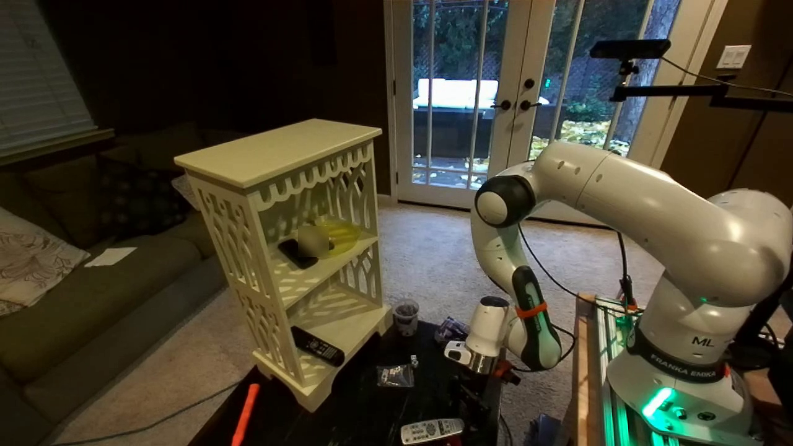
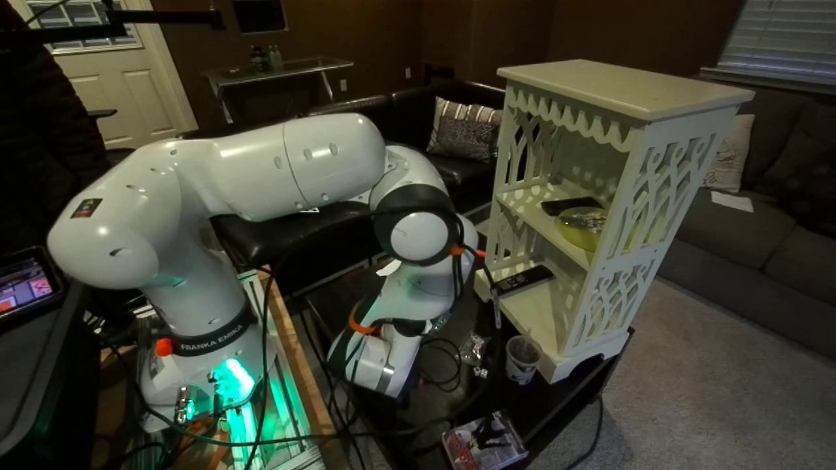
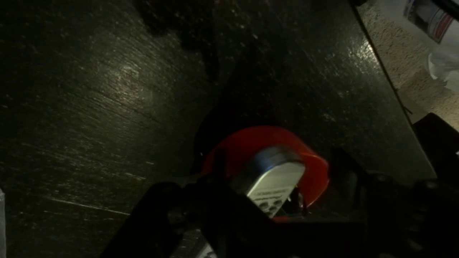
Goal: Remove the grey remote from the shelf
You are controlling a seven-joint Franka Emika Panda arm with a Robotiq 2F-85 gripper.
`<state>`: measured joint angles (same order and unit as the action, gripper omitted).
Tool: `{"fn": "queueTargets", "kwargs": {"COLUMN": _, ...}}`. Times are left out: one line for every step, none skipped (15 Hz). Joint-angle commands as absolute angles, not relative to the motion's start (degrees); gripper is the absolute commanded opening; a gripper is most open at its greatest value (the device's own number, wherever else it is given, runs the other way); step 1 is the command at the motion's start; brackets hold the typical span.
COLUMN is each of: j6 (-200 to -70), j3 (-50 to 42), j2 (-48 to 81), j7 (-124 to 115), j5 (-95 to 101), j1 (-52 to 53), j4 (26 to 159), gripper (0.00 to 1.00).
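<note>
The shelf stands on the black table (image 1: 365,421) and shows in both exterior views (image 1: 279,148) (image 2: 620,85). The grey remote (image 1: 432,430) is off the shelf, low at the table's near part in an exterior view. In the wrist view the grey remote (image 3: 276,184) has one end over or inside a red round container (image 3: 317,172). My gripper (image 3: 279,156) points down there, its dark fingers apart on both sides of the remote's end. The left finger hides part of the remote. I see no grip on it. In an exterior view the gripper (image 1: 468,399) is dark beside the remote.
A black remote (image 1: 318,347) lies on the shelf's bottom tier. A yellow-green bowl (image 1: 347,238) and a dark flat object (image 1: 297,253) are on the middle tier. A cup (image 1: 406,319), a small clear bag (image 1: 395,376) and an orange-red stick (image 1: 246,415) are on the table.
</note>
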<state>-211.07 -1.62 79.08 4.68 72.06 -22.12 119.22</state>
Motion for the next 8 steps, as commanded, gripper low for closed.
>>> {"fn": "queueTargets", "kwargs": {"j6": -210.9, "j3": -0.5, "j2": 78.7, "j7": 1.3, "j5": 76.9, "j1": -24.2, "j4": 118.9, "gripper": 1.0}}
{"fn": "queueTargets", "kwargs": {"j6": -211.5, "j3": -0.6, "j2": 78.0, "j7": 1.8, "j5": 76.3, "j1": -24.1, "j4": 119.5, "gripper": 1.0}}
{"fn": "queueTargets", "kwargs": {"j6": -211.8, "j3": -0.7, "j2": 77.4, "j7": 2.3, "j5": 75.5, "j1": -24.0, "j4": 120.1, "gripper": 1.0}}
{"fn": "queueTargets", "kwargs": {"j6": -212.0, "j3": -0.9, "j2": 76.6, "j7": 2.4, "j5": 75.0, "j1": -24.0, "j4": 121.1, "gripper": 1.0}}
{"fn": "queueTargets", "kwargs": {"j6": -211.5, "j3": -1.3, "j2": 75.0, "j7": 2.0, "j5": 74.2, "j1": -23.7, "j4": 122.8, "gripper": 1.0}}
{"fn": "queueTargets", "kwargs": {"j6": -212.6, "j3": -2.3, "j2": 73.7, "j7": 3.3, "j5": 71.4, "j1": -22.3, "j4": 124.1, "gripper": 1.0}}
{"fn": "queueTargets", "kwargs": {"j6": -214.5, "j3": -3.0, "j2": 72.2, "j7": 7.1, "j5": 65.9, "j1": -21.9, "j4": 125.7, "gripper": 1.0}}
{"fn": "queueTargets", "kwargs": {"j6": -217.1, "j3": -4.5, "j2": 70.5, "j7": 10.4, "j5": 59.8, "j1": -20.3, "j4": 127.6, "gripper": 1.0}}
